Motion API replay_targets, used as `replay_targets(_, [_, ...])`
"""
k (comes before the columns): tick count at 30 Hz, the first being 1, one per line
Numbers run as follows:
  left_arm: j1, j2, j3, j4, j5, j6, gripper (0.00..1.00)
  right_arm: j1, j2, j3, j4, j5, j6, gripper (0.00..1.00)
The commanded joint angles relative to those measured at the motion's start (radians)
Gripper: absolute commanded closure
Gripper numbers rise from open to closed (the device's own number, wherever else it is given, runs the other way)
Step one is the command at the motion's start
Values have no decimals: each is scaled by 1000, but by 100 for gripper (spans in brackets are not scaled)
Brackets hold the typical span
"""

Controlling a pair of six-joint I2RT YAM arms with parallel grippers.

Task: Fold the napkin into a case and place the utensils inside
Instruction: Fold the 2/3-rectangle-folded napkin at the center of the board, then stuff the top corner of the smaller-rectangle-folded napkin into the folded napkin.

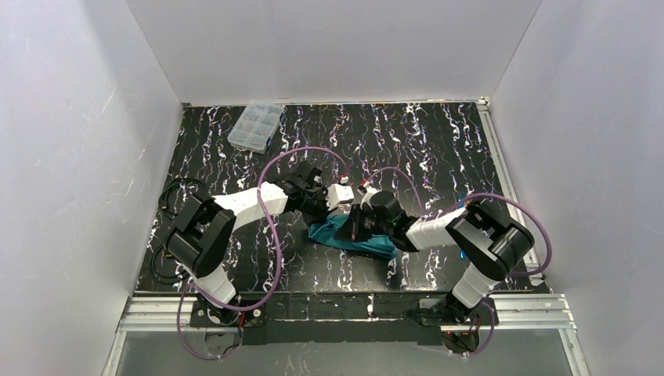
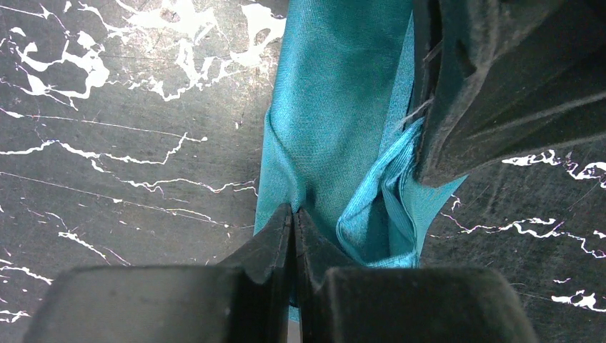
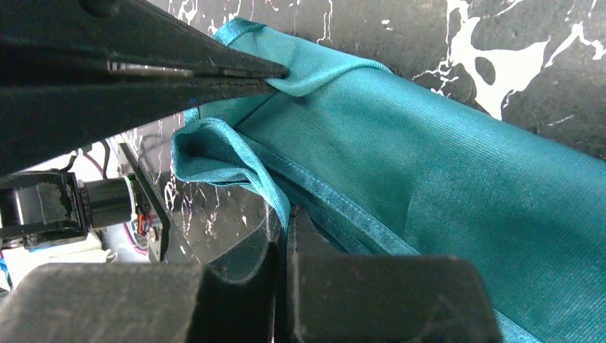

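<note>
Centrally, item one: napkin, teal-green, bunched into a long narrow strip. It lies on the table directly under and between both grippers. Edges: a lighter stitched hem runs along the strip just beyond the right gripper's fingertips. One corner is curled over into a loose loop beside them. From the left wrist, the cloth stretches straight ahead of the fingertips, with a folded layer to their right.

Item two: left gripper, jaws pressed together, pinching a ridge of the napkin.

Item three: right gripper, jaws together, clamped on the hemmed edge of the curled corner. The two grippers sit just beside each other over the cloth.

Item four: table, black with white marbling. Its surface extends wide beyond both grippers and to each side of them.

Item five: clear compartment box, well apart, far beyond the left gripper, near the table's back edge.
</note>
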Motion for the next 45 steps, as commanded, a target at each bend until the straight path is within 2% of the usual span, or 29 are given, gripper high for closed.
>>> replay_targets(1, [1,-50,-9,-13,16,6,100,-5,-56,92,-262,33,-22,94])
replay_targets(4, [1,-51,-7,-10,16,5,100,-8,-31,157,-399,37,-24,95])
replay_targets(10, [1,-53,-6,-13,25,11,100,-30,-1,221,-487,7,-24,96])
replay_targets(18, [0,-50,-4,-21,48,32,100,-48,51,385,-650,-73,-154,96])
replay_targets(24, [0,-52,-6,-32,55,42,100,-63,57,425,-663,-115,-156,96])
replay_targets(29, [-1,-54,-9,-30,61,36,100,-77,81,425,-701,-90,-170,96])
replay_targets(35, [-1,-55,9,-50,64,51,100,-79,191,380,-607,-126,-187,99])
replay_targets(39, [1,-70,52,-113,53,62,71,-79,204,343,-557,-132,-163,99])
replay_targets(41, [3,-88,77,-153,60,60,68,-80,201,325,-550,-130,-159,99])
replay_targets(45, [7,-116,139,-219,66,57,68,-79,199,297,-536,-130,-153,99])
